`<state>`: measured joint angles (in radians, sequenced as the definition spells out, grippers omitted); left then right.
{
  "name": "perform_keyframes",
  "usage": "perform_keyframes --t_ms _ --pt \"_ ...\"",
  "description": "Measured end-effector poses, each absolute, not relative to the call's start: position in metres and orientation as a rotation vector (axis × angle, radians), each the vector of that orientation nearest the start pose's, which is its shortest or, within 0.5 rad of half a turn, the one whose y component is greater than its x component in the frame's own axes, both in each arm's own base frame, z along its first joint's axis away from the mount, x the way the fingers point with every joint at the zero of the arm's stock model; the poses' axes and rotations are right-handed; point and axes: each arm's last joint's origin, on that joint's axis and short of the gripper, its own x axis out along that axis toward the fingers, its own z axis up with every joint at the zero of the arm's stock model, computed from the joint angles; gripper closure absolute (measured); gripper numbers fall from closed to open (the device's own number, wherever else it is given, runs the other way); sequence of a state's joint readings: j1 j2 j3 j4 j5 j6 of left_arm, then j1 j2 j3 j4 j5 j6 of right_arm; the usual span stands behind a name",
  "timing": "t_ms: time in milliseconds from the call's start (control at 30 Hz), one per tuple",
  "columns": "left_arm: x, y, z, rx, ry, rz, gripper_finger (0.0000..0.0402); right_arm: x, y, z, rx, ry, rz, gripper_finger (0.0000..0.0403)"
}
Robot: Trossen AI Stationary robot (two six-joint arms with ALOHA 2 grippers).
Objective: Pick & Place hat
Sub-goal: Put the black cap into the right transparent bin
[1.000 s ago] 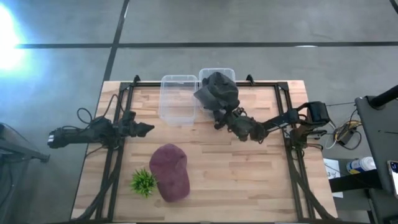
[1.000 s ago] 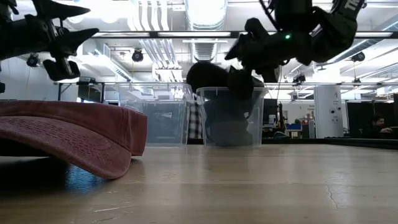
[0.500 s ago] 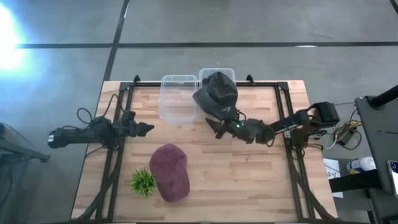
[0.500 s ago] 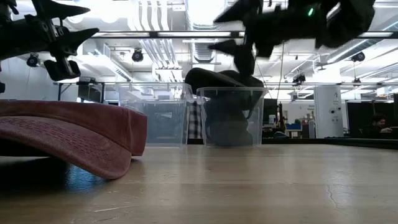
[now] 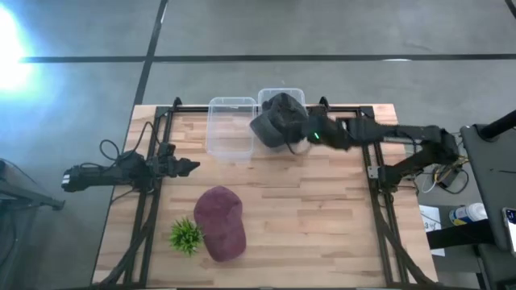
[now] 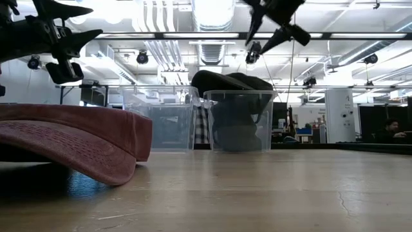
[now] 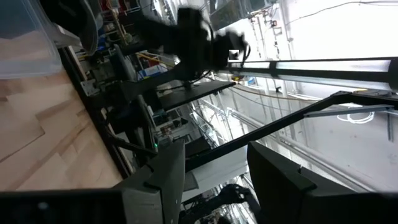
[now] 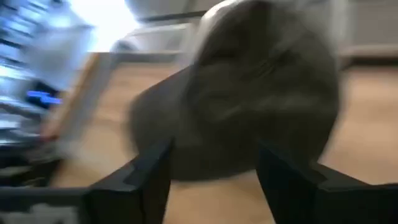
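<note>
A dark grey hat (image 5: pixel 280 121) lies across the near rim of the right clear bin (image 5: pixel 282 94), partly down inside it; in the low view the dark grey hat (image 6: pixel 228 82) bulges above the bin's rim (image 6: pixel 239 94). My right gripper (image 5: pixel 295 138) is half open and closing, high above the table (image 6: pixel 275 31), just to the near-right of that hat and apart from it; its wrist view looks down on the hat (image 8: pixel 249 93) past the spread fingers (image 8: pixel 214 155). A maroon hat (image 5: pixel 222 222) rests brim-down on the table (image 6: pixel 71 138). My left gripper (image 5: pixel 192 167) waits open at the table's left.
A second clear bin (image 5: pixel 231 125) stands left of the first, at the far edge. A small green plant (image 5: pixel 185 235) lies beside the maroon hat, near the table's near-left corner. Bare wood (image 5: pixel 322 217) spreads over the right half of the table.
My right gripper has come away from the dark grey hat. It then rose high and swung toward the far edge, the arm stretching out straight. The hat has stayed on the right bin, settling a little lower.
</note>
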<state>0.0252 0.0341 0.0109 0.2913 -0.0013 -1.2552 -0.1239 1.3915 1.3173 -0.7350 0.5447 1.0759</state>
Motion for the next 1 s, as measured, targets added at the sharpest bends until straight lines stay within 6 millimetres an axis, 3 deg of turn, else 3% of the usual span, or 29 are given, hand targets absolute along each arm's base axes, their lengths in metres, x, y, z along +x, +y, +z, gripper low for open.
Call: perform_keyframes --t_ms 167,267,400,567,700,867,1000 --pt "0.096 0.002 0.192 -1.239 -0.246 -0.143 0.0234 0.298 -0.100 0.334 0.696 0.541 -1.113 0.0256" --pt "0.096 0.002 0.192 -1.239 -0.247 -0.143 0.0234 0.306 -0.133 0.314 0.742 0.650 -1.148 0.0296" --pt "0.096 0.002 0.192 -1.243 -0.247 -0.144 0.0234 0.319 -0.167 0.282 0.870 0.747 -1.070 0.0344" --pt "0.096 0.002 0.192 -1.244 -0.247 -0.144 0.0234 0.341 -0.182 0.246 1.081 0.818 -0.880 0.0373" --pt "0.096 0.002 0.192 -1.244 -0.247 -0.144 0.0234 0.348 -0.181 0.232 1.096 0.867 -0.884 0.0370" --pt "0.096 0.002 0.192 -1.245 -0.246 -0.144 0.0234 0.339 -0.171 0.252 0.976 0.826 -0.947 0.0359" --pt "0.096 0.002 0.192 -1.239 -0.246 -0.143 0.0234 0.314 -0.167 0.302 0.863 0.682 -0.994 0.0351"
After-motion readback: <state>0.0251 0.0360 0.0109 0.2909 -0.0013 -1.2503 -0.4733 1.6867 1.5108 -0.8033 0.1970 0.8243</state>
